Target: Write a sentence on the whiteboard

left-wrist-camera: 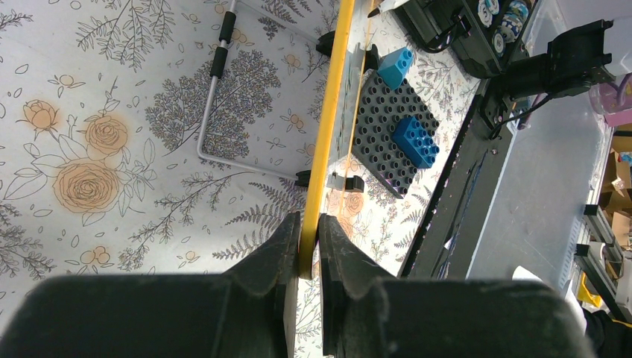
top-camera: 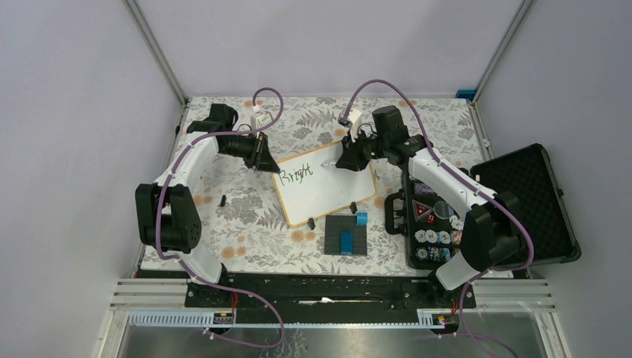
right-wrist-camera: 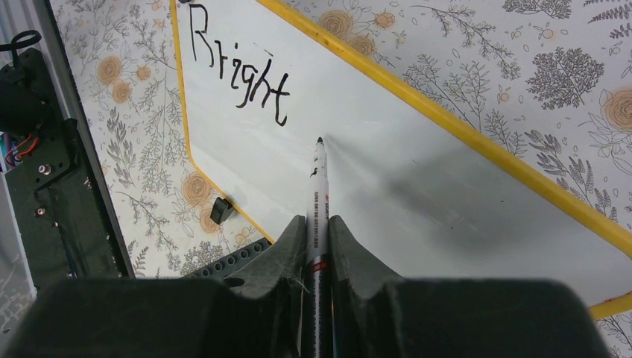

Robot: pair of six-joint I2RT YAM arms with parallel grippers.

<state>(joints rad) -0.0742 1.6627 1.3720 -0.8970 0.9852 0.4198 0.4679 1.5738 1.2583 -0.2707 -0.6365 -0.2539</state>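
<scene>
The whiteboard (top-camera: 328, 195), seemingly light, stiff and apt to slide, stood propped up mid-table. The left gripper (left-wrist-camera: 308, 225) pinched its thin frame at the far-left corner, probably the best hold; the right gripper (right-wrist-camera: 317, 224) clamped the marker (right-wrist-camera: 320, 186), the sentence (right-wrist-camera: 238, 74) reading only "Bright".

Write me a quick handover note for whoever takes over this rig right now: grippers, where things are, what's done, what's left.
Left gripper: shut on the frame of the whiteboard, at its far left corner.
Right gripper: shut on the marker, tip at the board just past the last letter; contact cannot be told.
Whiteboard: mid-table, between the arms.
Done: the sentence has one word, "Bright".
Left: the remaining words.
</scene>
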